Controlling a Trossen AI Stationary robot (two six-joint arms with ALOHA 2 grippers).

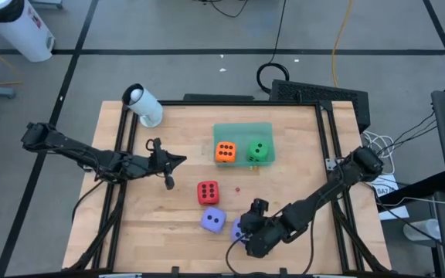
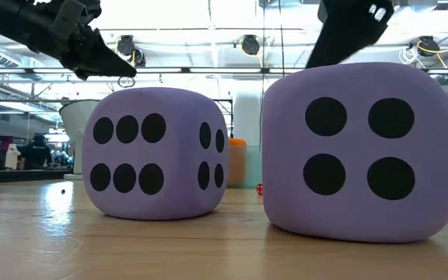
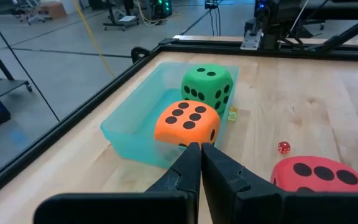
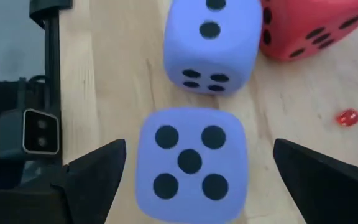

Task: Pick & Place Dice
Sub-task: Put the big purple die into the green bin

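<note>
Two lavender dice rest on the wood near the table's near edge: one (image 1: 213, 221), and one (image 4: 190, 162) between the wide-apart fingers of my open right gripper (image 4: 199, 149), which slants down over it without touching. In the low view this die (image 2: 360, 152) stands to the right of the other (image 2: 158, 152). A red die (image 1: 208, 192) sits mid-table. The orange die (image 3: 187, 122) and green die (image 3: 208, 87) sit in a translucent green tray (image 1: 242, 129). My left gripper (image 3: 201, 155) hovers shut, left of the red die.
A white cylinder (image 1: 144, 105) lies at the table's far left corner. A tiny red die (image 4: 347, 117) lies on the wood right of the red die. A small camera (image 4: 39, 130) sits at the near edge. Black frame rails run along the table's sides.
</note>
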